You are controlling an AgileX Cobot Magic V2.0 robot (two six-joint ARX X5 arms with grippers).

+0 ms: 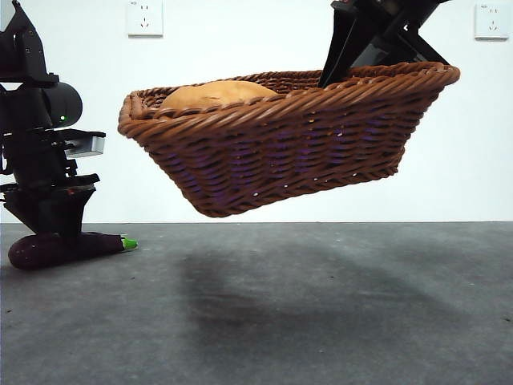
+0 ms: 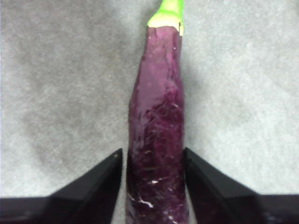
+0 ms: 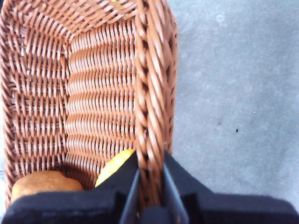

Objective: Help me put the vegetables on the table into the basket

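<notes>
The brown wicker basket [image 1: 280, 152] hangs tilted in the air above the table [image 1: 337, 313]. My right gripper [image 1: 337, 76] is shut on its rim at the upper right, as the right wrist view [image 3: 149, 163] shows. The tan potato [image 1: 216, 92] lies in the basket; the right wrist view shows it [image 3: 42, 184] beside the yellow vegetable [image 3: 114, 165]. The purple eggplant [image 1: 48, 249] with its green stem lies on the table at the far left. My left gripper [image 1: 60, 237] is down over it, with its jaws closing around both sides of the eggplant [image 2: 156, 116].
A white wall with two sockets [image 1: 144, 18] [image 1: 490, 20] stands behind the table. The basket's shadow falls on the table's middle.
</notes>
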